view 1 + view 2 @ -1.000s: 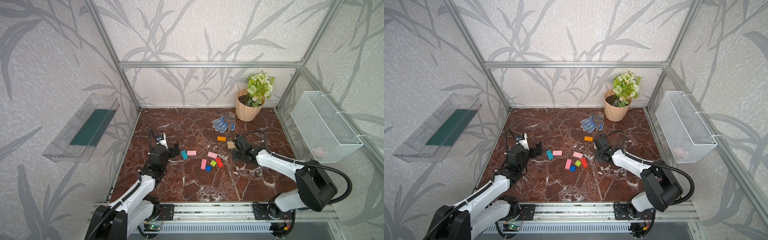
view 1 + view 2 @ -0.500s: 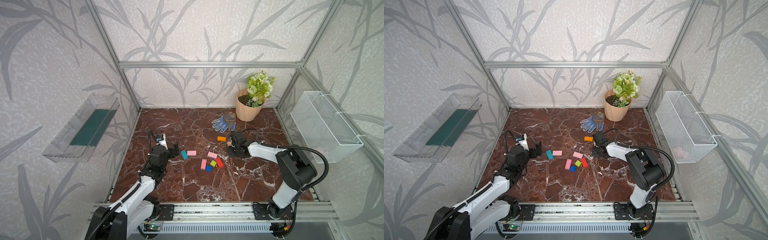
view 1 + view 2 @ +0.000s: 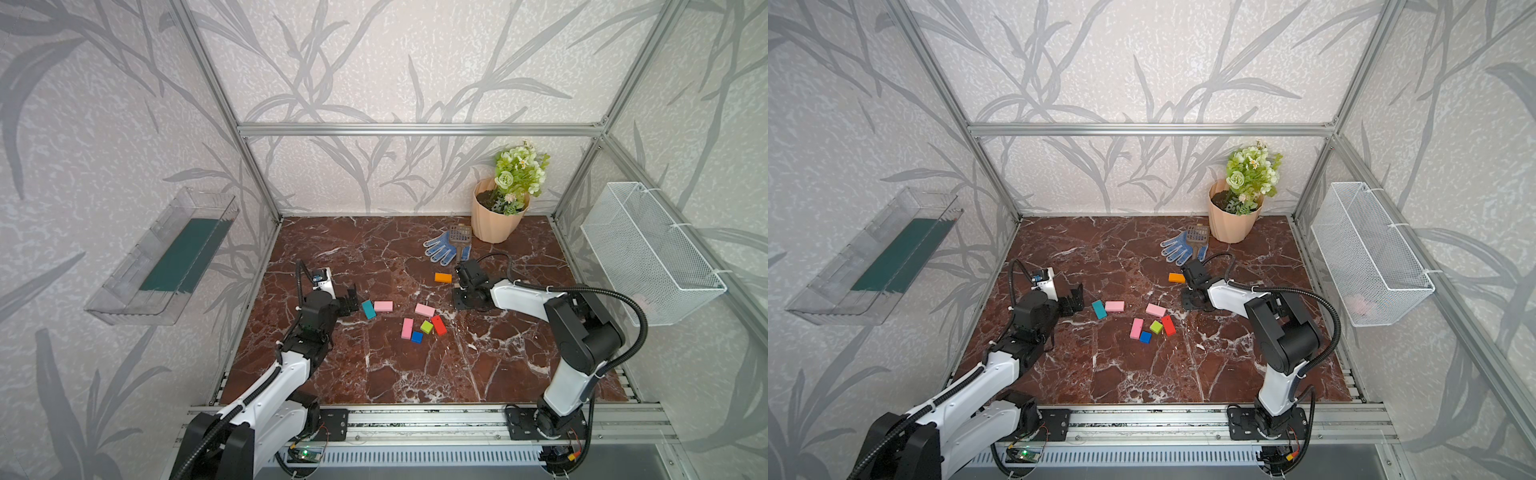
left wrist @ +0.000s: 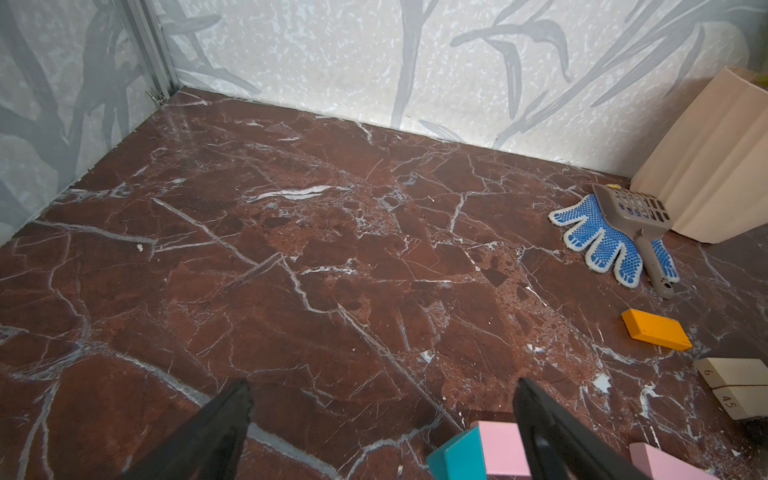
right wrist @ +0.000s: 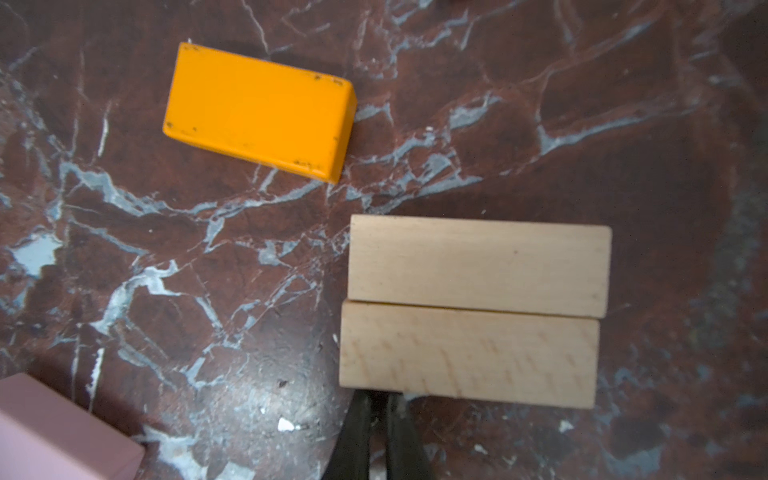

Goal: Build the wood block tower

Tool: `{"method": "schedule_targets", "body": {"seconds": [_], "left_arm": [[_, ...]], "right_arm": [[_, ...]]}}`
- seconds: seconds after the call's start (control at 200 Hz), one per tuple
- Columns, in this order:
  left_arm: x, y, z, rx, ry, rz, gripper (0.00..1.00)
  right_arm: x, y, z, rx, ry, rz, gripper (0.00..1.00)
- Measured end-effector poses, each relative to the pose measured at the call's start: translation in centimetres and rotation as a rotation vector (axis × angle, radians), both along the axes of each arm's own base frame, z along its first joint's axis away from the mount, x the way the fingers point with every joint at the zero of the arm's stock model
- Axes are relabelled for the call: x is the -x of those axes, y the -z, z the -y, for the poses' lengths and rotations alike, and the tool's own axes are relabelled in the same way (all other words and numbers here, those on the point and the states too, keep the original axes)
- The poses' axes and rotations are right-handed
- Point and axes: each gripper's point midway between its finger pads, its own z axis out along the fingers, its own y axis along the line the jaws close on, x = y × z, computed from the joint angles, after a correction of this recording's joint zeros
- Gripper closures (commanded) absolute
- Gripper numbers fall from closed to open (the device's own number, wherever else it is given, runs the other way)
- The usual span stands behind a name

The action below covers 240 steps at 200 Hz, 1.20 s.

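Left wrist view had the left pincer (image 4: 382, 386) spread wide, empty, beside the teal block (image 4: 455, 459) and a pink block (image 4: 500, 449), well left of the orange block (image 4: 654, 334). No tower stood yet. Just right of the orange block the right pincer (image 5: 376, 401) was clenched on nothing, tips touching the paired tan blocks (image 5: 473, 307); a crooked nudge could split that base

2 tan blocks (image 5: 478, 266) lie flat, touching; orange block (image 5: 257, 110) nearby.
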Motion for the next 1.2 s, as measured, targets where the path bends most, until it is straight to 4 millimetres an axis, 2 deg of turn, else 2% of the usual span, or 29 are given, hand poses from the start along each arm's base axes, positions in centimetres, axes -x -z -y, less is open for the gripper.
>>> {"method": "schedule_targets", "body": {"seconds": [0.705, 0.895, 1.065, 1.2], "left_arm": [[0.0, -0.4, 0.0, 0.003, 0.000, 0.014, 0.01], [0.0, -0.4, 0.0, 0.003, 0.000, 0.014, 0.01], [0.0, -0.4, 0.0, 0.003, 0.000, 0.014, 0.01], [0.0, -0.4, 0.0, 0.003, 0.000, 0.014, 0.01]], "right_arm": [[-0.4, 0.0, 0.2, 0.031, 0.008, 0.013, 0.89], [-0.3, -0.1, -0.2, 0.038, -0.012, 0.017, 0.82], [1.0, -0.2, -1.5, 0.065, -0.063, 0.018, 0.78], [2.6, -0.7, -1.5, 0.082, -0.077, 0.014, 0.78]]}}
